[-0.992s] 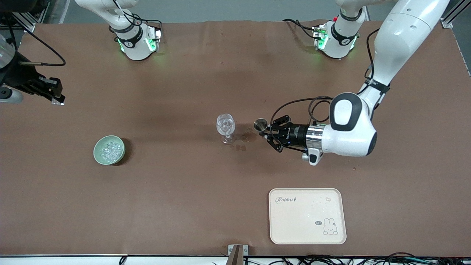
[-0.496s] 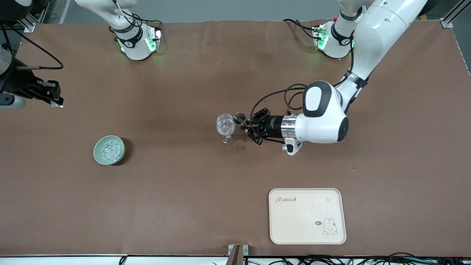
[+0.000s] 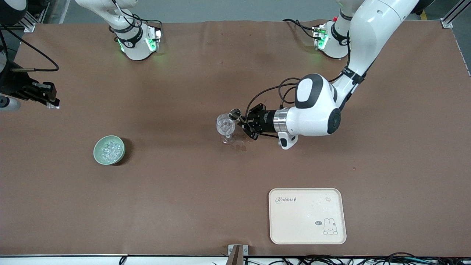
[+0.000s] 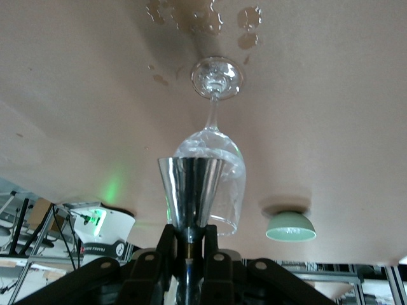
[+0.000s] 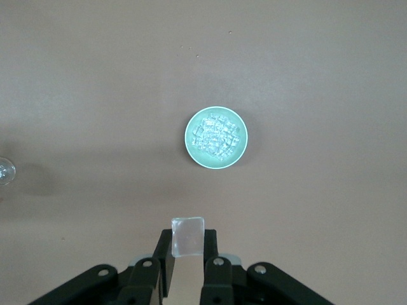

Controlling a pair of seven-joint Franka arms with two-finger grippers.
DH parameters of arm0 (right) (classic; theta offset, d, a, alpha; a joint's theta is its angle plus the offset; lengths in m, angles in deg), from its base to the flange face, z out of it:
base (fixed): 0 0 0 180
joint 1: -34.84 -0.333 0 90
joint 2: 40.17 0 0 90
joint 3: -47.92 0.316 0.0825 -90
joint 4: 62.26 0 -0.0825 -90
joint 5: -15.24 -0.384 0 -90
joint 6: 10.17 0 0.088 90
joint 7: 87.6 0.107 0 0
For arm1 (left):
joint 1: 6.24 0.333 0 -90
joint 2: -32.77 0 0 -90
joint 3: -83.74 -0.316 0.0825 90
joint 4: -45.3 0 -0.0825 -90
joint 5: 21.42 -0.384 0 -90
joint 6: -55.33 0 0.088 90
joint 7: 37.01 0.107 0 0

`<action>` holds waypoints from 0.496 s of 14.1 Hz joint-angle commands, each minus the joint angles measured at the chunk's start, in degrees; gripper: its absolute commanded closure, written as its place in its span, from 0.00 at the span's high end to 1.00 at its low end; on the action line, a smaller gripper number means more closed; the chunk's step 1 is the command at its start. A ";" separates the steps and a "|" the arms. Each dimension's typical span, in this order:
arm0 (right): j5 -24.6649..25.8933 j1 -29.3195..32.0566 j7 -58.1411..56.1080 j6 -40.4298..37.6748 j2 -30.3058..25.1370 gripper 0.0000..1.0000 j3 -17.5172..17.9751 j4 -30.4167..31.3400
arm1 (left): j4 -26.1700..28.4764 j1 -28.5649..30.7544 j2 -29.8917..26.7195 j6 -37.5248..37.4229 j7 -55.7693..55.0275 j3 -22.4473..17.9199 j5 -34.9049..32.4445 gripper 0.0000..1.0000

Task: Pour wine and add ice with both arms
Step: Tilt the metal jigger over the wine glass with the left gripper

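My left gripper (image 3: 243, 124) is shut on the narrow end of a small shiny metal measuring cup (image 3: 234, 113), which is beside the rim of the clear stemmed glass (image 3: 225, 125). In the left wrist view the cup (image 4: 191, 187) points its wide mouth at the glass (image 4: 233, 170). The glass stands upright at mid-table. Ice (image 3: 109, 149) fills a pale green bowl (image 3: 96, 151) toward the right arm's end. My right gripper (image 3: 51, 103) hangs above that end of the table, shut on a small clear square piece (image 5: 187, 236). The bowl (image 5: 191, 136) and its ice (image 5: 216, 135) show below it.
A cream tray (image 3: 307, 216) with a rabbit print lies near the front edge, nearer to the camera than the left gripper. Wet stains (image 3: 241, 147) mark the brown table by the glass's foot. The two arm bases stand along the back edge.
My left gripper has carried the metal cup toward the right arm's end, from well apart to right beside the glass's rim. My right gripper has drifted slightly outward.
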 commanded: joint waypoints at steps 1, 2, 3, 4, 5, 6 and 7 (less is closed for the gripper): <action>-0.33 0.69 -0.81 0.08 -0.12 0.02 0.45 -0.06 | 1.11 -1.50 -1.64 1.98 -4.31 -0.26 -3.00 0.00; -0.33 0.69 -0.81 0.08 -0.04 0.02 0.45 0.02 | 0.94 -1.59 -1.55 2.51 -5.72 -0.26 -3.71 0.00; -0.33 0.69 -0.81 0.08 -0.04 0.02 0.45 -0.06 | 0.94 -1.59 -1.37 3.39 -6.25 -0.26 -4.50 0.00; -0.41 0.69 -0.81 0.08 -0.04 0.02 0.45 -0.06 | 1.02 -1.85 -1.37 4.09 -6.78 -0.26 -5.38 0.00; -0.42 0.69 -0.81 0.08 -0.04 0.02 0.45 -0.06 | 0.94 -2.46 -1.28 4.36 -8.00 -0.34 -6.17 0.00; -0.42 0.69 -0.81 0.08 -0.04 0.02 0.45 -0.06 | 0.76 -2.64 -1.28 4.45 -9.06 -0.34 -7.57 0.00; -0.42 0.69 -0.81 0.08 -0.04 0.03 0.45 -0.06 | 0.76 -2.82 -1.20 4.45 -10.12 -0.34 -9.50 0.00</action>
